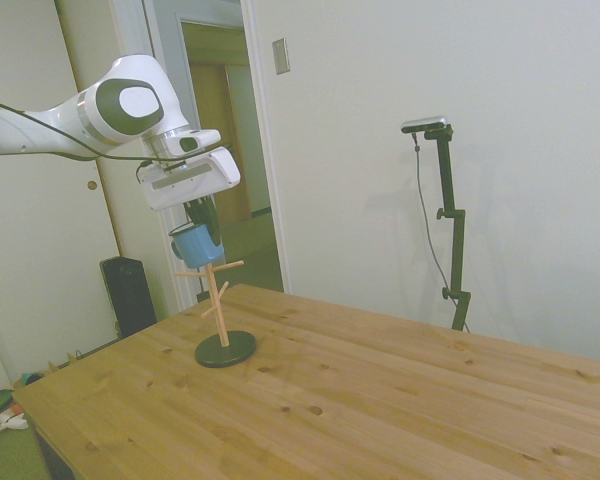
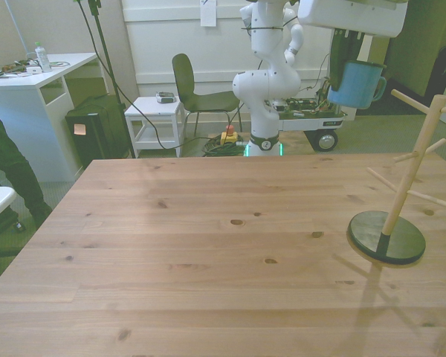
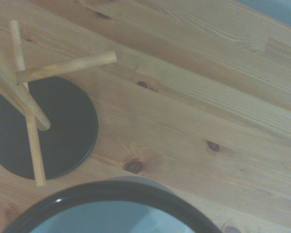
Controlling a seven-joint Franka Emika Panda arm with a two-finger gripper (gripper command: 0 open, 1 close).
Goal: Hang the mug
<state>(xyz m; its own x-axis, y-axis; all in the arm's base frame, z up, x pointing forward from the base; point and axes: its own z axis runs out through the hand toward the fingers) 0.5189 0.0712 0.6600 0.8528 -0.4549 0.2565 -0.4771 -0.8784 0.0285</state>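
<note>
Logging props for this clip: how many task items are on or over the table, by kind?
Mug: 1, held in the air by the gripper
Wooden peg stand: 1, on the table
Total: 2

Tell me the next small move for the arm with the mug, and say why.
Probably shift the mug sideways toward the front view's right, so its handle lines up with the top peg of the wooden mug tree. The gripper holds the mug in the air beside the tree, level with its top, and the handle faces the pegs but has not reached any.
</note>
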